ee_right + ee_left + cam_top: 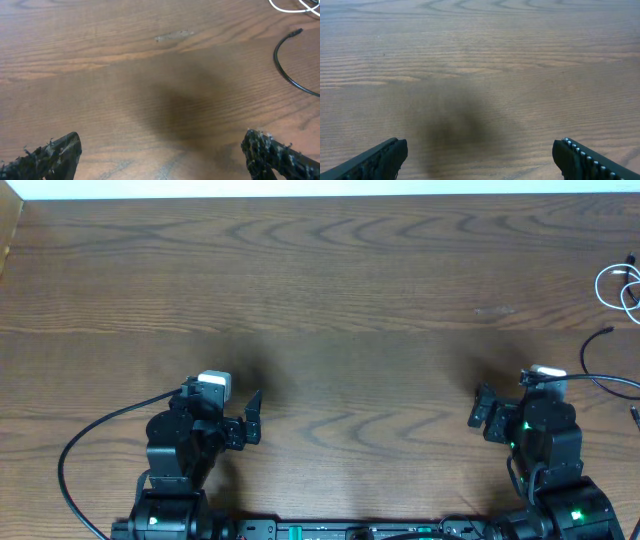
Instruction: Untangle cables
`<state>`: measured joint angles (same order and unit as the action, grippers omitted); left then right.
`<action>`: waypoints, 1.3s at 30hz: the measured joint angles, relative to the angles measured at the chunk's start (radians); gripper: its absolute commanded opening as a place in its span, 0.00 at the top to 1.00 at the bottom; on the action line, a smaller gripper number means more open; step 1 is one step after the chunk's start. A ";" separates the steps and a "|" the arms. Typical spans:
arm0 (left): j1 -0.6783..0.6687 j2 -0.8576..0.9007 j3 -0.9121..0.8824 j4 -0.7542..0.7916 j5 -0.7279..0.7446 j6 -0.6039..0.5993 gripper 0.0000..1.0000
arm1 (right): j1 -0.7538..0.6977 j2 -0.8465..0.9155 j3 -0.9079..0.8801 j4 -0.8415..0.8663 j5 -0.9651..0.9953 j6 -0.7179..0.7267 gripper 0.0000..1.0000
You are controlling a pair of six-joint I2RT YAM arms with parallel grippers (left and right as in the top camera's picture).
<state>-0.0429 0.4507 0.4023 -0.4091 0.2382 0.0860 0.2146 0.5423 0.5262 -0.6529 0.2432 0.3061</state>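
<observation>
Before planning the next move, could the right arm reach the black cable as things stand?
Probably yes: the right gripper is open, and nothing lies between it and the black cable, which is ahead to its right.

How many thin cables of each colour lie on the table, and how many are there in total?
White cable: 1
Black cable: 1
Total: 2
</observation>
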 measured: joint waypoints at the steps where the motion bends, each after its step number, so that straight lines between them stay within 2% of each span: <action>1: 0.000 0.000 0.000 0.000 0.000 0.000 0.02 | 0.000 0.000 0.000 -0.004 0.000 0.000 0.01; 14: 0.000 0.000 0.000 -0.001 0.000 0.000 0.02 | 0.000 0.000 0.000 -0.091 0.000 0.000 0.01; 39: 0.000 0.000 0.000 -0.002 0.000 0.000 0.02 | 0.000 0.000 0.000 -0.095 0.000 0.000 0.01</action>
<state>-0.0429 0.4507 0.4023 -0.4107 0.2382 0.0860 0.2146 0.5423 0.5262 -0.7483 0.2436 0.3058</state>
